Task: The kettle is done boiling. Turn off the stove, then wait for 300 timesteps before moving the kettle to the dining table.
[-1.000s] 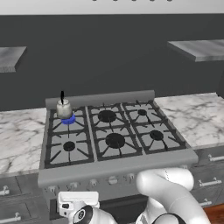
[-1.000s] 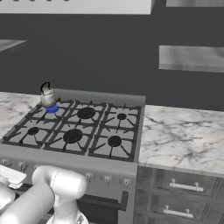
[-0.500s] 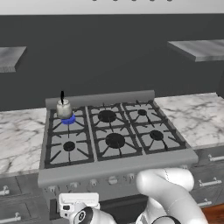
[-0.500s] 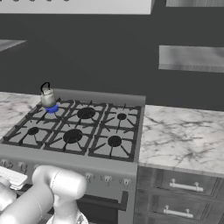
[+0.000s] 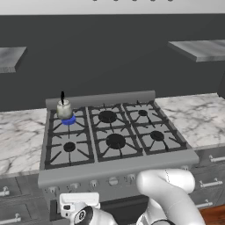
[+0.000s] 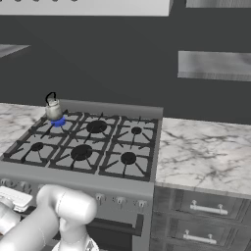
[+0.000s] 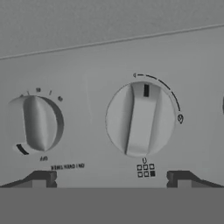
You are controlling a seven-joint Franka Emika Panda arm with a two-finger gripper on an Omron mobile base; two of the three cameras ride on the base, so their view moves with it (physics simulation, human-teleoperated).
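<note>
Gripper (image 7: 111, 178): jaws wide, empty, facing the wide grey steel stove (image 5: 114, 165) front. Round pale knob (image 7: 140, 119) dead ahead between fingertips, grip bar near-upright. Squat silver kettle (image 5: 64, 110): rear left burner, blue flame beneath.

One kettle (image 5: 64, 110), six burners (image 5: 115, 141), two knobs (image 7: 140, 119) up close

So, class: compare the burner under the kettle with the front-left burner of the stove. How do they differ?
The burner under the kettle glows blue, so it is lit; the front-left burner is dark, with no flame. The back one carries the kettle; the front one's grate is bare. Both sit in the left column of the stove, under black grates.
</note>
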